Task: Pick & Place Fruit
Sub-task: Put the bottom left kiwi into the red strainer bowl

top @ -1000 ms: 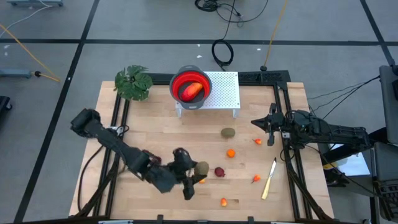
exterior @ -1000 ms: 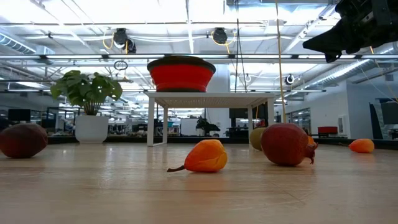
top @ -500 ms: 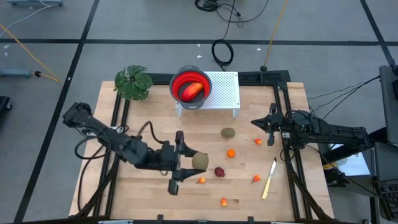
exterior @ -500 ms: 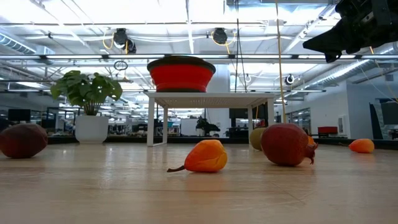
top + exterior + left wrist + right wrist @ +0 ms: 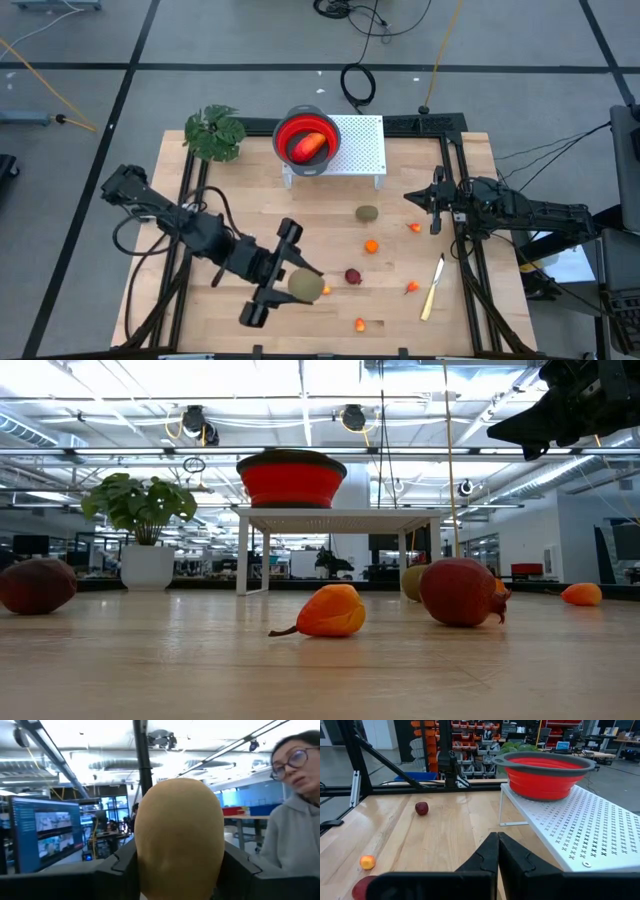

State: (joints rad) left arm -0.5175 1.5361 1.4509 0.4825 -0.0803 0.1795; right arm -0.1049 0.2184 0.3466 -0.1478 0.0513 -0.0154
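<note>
1. The left gripper (image 5: 300, 285) is over the table's near side, at about 7 o'clock from the middle of the table (image 5: 250, 200). Its two fingers are partly open and squeeze an olive-brown fruit (image 5: 306, 286) between them.
2. In the left wrist view that olive-brown fruit (image 5: 179, 837) fills the middle, with a dark finger on each side. A person in a grey top (image 5: 295, 835) shows behind it.
3. The right gripper (image 5: 436, 222) waits at the table's 3 o'clock edge. Its fingers (image 5: 485, 857) are pressed tight together and hold nothing.
4. A red bowl (image 5: 306, 142) sits on a white rack (image 5: 360, 150) at 12 o'clock. A long red-orange fruit (image 5: 309, 144) lies inside it.
5. Another olive-brown fruit (image 5: 367, 213) lies near the middle of the table.
6. A small orange fruit (image 5: 371, 246) lies at 6 o'clock from that one.
7. A dark red fruit (image 5: 353, 276) lies just at 3 o'clock from the held fruit.
8. Small orange and red bits (image 5: 411, 288) lie toward 5 o'clock, near a pale-handled knife (image 5: 432, 288).
9. A green plant (image 5: 214, 133) stands at 10 o'clock.
</note>
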